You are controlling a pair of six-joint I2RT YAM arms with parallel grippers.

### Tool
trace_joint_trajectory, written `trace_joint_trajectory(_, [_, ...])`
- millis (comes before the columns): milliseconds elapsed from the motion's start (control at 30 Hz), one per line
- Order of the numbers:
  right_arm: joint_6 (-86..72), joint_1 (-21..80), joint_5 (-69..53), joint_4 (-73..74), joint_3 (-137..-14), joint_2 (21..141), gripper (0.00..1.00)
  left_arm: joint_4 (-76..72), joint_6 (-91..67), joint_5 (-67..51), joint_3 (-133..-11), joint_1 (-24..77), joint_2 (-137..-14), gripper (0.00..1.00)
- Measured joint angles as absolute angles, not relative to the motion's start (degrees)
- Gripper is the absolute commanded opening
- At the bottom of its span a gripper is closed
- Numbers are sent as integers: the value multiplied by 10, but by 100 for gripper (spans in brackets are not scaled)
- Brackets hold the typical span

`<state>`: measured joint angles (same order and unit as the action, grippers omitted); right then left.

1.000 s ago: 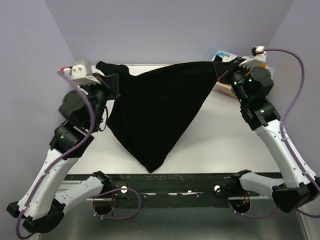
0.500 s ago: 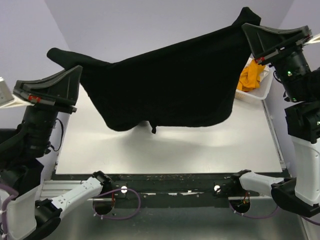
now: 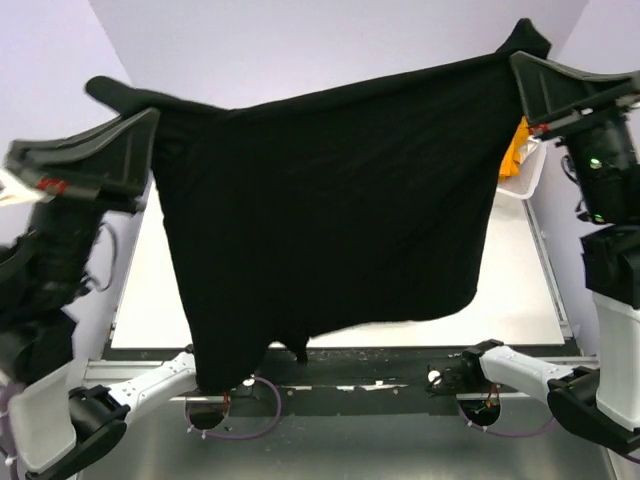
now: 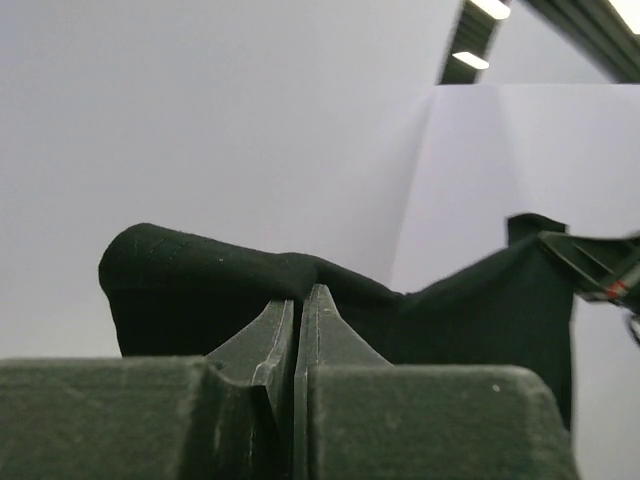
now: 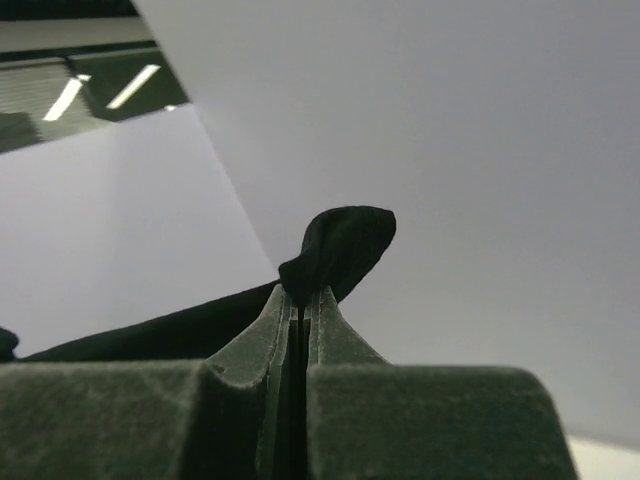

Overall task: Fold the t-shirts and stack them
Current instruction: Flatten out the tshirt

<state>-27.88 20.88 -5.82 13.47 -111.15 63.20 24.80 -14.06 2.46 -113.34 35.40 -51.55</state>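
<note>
The black t-shirt (image 3: 330, 210) hangs like a curtain across the middle, from 10 to 2 o'clock, blocking any pass through; open table (image 3: 520, 290) shows at 4 o'clock and in a thin strip at 9, while the white basket (image 3: 530, 172) crowds 2 o'clock

The desk (image 3: 520, 290) is viewed by the top external camera from above and behind the arm bases, from afar, facing forward and down. The black t-shirt (image 3: 320, 210) fills mid-frame. The left wrist camera is set close behind the left tool (image 4: 298, 295) and aimed upward along it at the t-shirt's upper edge. The right wrist camera is set likewise behind the right tool (image 5: 302, 298), at the t-shirt's opposite corner. That upper edge is shared by all three views. The right tool is also caught in the left wrist view.
</note>
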Motion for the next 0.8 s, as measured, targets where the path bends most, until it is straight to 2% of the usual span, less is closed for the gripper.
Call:
trace_joint_trajectory(133, [-262, 209, 39, 124, -1017, 637, 1, 203, -109, 124, -1051, 355, -548, 0])
trace_joint_trajectory(233, [-253, 209, 123, 90, -902, 659, 1, 165, -94, 207, -987, 346, -617, 0])
trace_joint_trajectory(400, [-244, 206, 209, 11, -724, 777, 1, 161, -123, 255, -930, 280, -840, 0])
trace_joint_trajectory(467, [-244, 206, 229, -4, -690, 856, 7, 173, -136, 258, -931, 258, -934, 4])
trace_joint_trajectory(567, [-237, 206, 257, -22, -693, 978, 36, 240, -159, 257, -992, 232, -1092, 46])
trace_joint_trajectory(600, [-235, 206, 269, -21, -709, 1022, 48, 272, -169, 257, -1035, 225, -1145, 56])
trace_joint_trajectory(633, [-235, 206, 279, -17, -727, 1063, 92, 298, -176, 257, -1075, 220, -1190, 63])
trace_joint_trajectory(667, [-236, 206, 287, -11, -747, 1096, 100, 319, -183, 259, -1109, 216, -1221, 73])
trace_joint_trajectory(700, [-238, 206, 293, -8, -762, 1121, 100, 337, -186, 260, -1136, 214, -1247, 98])
trace_joint_trajectory(800, [-230, 206, 301, -2, -771, 1141, 100, 366, -195, 259, -1150, 211, -1256, 99])
